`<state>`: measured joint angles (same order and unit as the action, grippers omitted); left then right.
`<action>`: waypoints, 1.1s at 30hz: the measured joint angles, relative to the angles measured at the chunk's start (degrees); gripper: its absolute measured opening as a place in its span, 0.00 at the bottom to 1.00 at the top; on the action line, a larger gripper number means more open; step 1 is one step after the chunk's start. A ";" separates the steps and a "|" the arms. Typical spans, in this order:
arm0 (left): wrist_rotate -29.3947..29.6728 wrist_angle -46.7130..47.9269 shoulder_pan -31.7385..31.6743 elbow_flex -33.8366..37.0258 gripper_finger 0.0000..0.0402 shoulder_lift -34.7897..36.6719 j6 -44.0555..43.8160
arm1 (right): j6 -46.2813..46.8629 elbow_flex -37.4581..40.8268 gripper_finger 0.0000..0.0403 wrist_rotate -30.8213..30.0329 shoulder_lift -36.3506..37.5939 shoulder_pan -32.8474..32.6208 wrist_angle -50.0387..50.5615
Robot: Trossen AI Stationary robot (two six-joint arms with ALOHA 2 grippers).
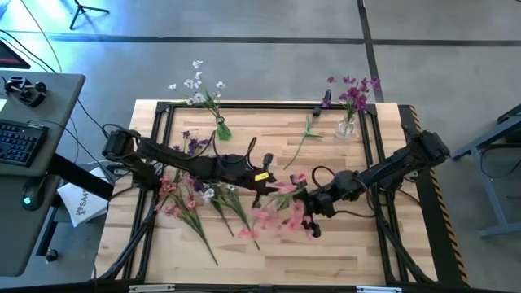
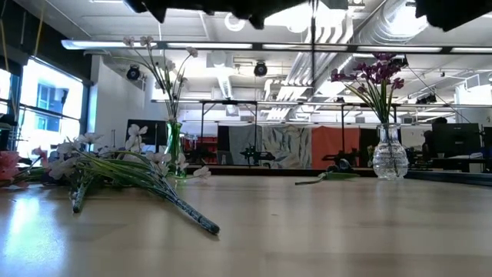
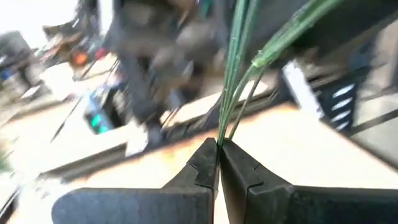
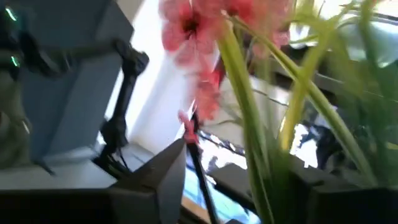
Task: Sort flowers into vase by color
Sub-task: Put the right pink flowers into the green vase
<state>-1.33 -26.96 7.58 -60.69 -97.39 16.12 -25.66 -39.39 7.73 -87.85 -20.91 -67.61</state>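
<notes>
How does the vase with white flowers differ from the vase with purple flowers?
The vase with white flowers is slim and greenish, while the vase with purple flowers is wider, rounded and clear. In the high view, the white one stands nearer the table's left side and the purple one nearer its right. Both stand upright at the table's far edge and hold long-stemmed sprigs.

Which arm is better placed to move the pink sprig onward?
Left, probably. The right gripper sits mid-table with the pink sprig between its opening fingers. The left gripper is shut on the sprig's green stems, so it has hold of it.
</notes>
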 joint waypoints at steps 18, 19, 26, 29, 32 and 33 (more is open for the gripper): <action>30.16 10.80 1.88 18.06 0.00 14.03 -8.47 | -6.81 -0.06 0.53 -49.71 16.42 -16.78 28.89; 31.25 10.77 1.81 19.69 0.00 15.16 -9.62 | -7.88 -0.29 0.53 -49.65 16.94 -17.52 28.85; 33.51 3.67 1.81 29.50 0.00 21.87 -14.35 | -7.94 -1.32 0.53 -49.14 18.36 -20.91 29.46; 27.77 -6.48 1.81 31.85 0.00 23.68 -12.33 | 2.17 0.34 0.53 -49.21 17.19 -18.73 34.87; 17.42 -17.52 1.81 33.00 0.00 23.85 -10.18 | 12.72 2.29 0.53 -49.17 13.33 -14.73 35.37; 13.56 -19.97 1.81 33.00 0.00 23.85 -9.83 | 14.77 2.42 0.53 -49.17 11.26 -13.14 33.61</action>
<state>12.23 -46.93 9.39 -27.68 -73.54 6.29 -10.88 -36.98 -41.44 -76.59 -34.05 -34.00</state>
